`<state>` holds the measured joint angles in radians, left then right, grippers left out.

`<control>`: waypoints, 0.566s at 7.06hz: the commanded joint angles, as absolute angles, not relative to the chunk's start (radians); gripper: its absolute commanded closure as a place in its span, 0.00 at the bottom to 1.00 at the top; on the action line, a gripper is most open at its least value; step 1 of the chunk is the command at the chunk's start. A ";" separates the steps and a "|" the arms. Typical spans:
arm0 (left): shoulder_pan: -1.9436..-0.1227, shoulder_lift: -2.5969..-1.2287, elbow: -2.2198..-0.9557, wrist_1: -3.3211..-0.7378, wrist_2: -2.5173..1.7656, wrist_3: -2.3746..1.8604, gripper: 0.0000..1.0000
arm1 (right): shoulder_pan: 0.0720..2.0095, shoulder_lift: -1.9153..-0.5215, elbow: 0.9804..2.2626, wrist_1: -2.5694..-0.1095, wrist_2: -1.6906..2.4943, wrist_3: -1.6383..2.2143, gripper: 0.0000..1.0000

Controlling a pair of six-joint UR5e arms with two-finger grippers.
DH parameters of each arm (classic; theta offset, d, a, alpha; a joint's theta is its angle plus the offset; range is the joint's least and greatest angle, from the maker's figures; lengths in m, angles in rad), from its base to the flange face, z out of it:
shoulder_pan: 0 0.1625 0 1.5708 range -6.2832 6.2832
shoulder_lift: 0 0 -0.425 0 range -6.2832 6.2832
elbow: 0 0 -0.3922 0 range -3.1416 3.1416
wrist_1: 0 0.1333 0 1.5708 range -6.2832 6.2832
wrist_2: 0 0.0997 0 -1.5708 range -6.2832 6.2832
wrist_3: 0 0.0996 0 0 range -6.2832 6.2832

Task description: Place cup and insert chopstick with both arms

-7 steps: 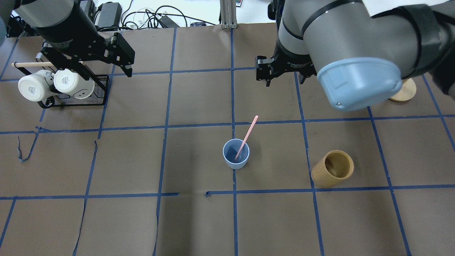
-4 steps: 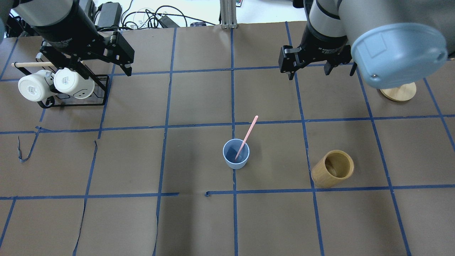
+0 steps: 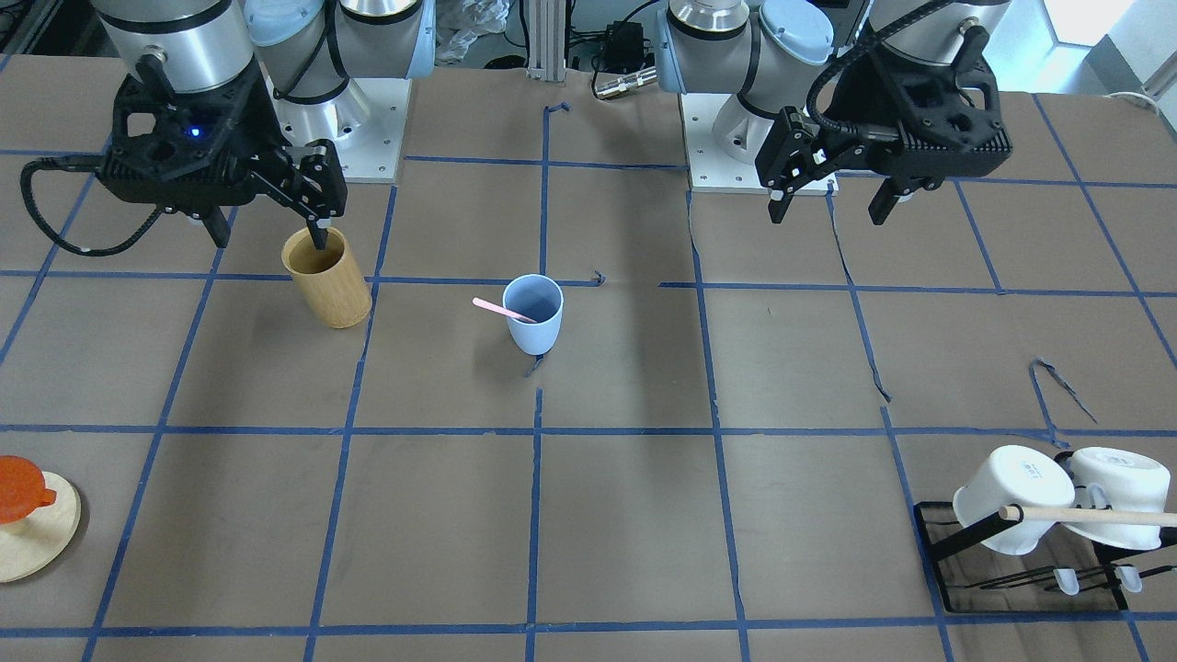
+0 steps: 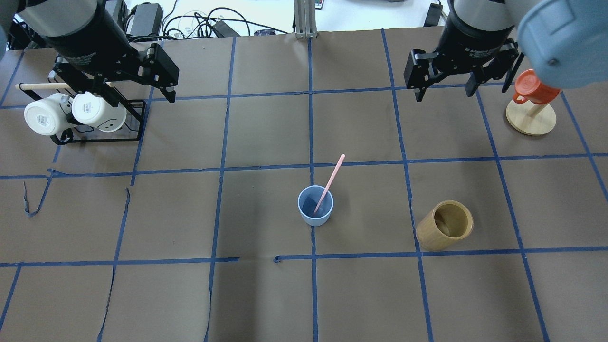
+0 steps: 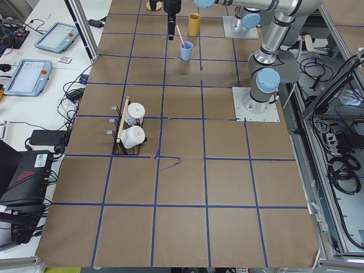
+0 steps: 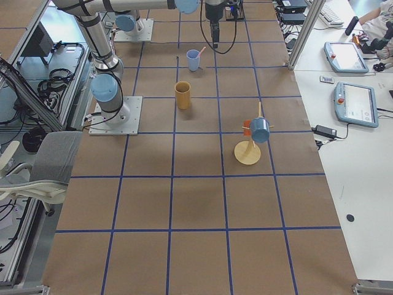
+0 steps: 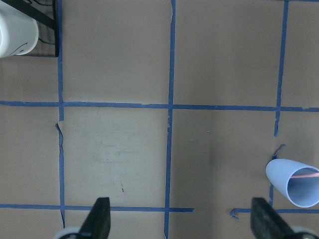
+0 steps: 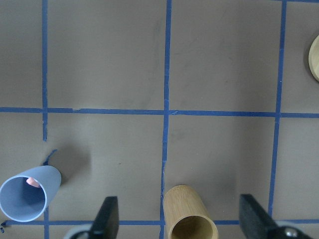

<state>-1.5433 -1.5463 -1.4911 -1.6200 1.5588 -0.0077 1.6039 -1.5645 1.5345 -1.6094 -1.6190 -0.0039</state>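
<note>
The light-blue cup (image 4: pixel 315 207) stands upright near the table's middle, also in the front view (image 3: pixel 534 314). The pale-pink chopstick (image 4: pixel 331 180) leans inside it, its top sticking out over the rim (image 3: pixel 495 308). My left gripper (image 4: pixel 137 97) is open and empty, high over the far left by the mug rack; the cup shows at the right edge of its wrist view (image 7: pixel 294 183). My right gripper (image 4: pixel 444 91) is open and empty, high over the far right. Its wrist view shows the cup (image 8: pixel 27 195) at lower left.
A tan bamboo cylinder (image 4: pixel 444 227) stands upright to the right of the cup. A black rack with two white mugs (image 4: pixel 76 114) and a wooden rod stands far left. An orange cup on a round wooden stand (image 4: pixel 532 102) is far right.
My right arm has swung to the right and away from the table's middle, uncovering the orange cup on its stand. The left arm, the cup and the chopstick have not moved.
</note>
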 commanded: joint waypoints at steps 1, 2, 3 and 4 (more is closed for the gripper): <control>-1.543 -1.546 -1.493 -1.620 1.559 -0.008 0.00 | 1.588 -1.568 1.534 -1.605 -1.618 -0.020 0.00; -1.543 -1.546 -1.493 -1.620 1.560 -0.008 0.00 | 1.586 -1.569 1.534 -1.605 -1.620 -0.020 0.00; -1.543 -1.546 -1.493 -1.620 1.562 -0.008 0.00 | 1.586 -1.572 1.534 -1.603 -1.621 -0.020 0.00; -1.543 -1.546 -1.493 -1.620 1.562 -0.008 0.00 | 1.586 -1.575 1.534 -1.603 -1.626 -0.020 0.00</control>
<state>-1.5432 -1.5463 -1.4925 -1.6199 1.5609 -0.0076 1.5867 -1.5719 1.5340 -1.6035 -1.6220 -0.0198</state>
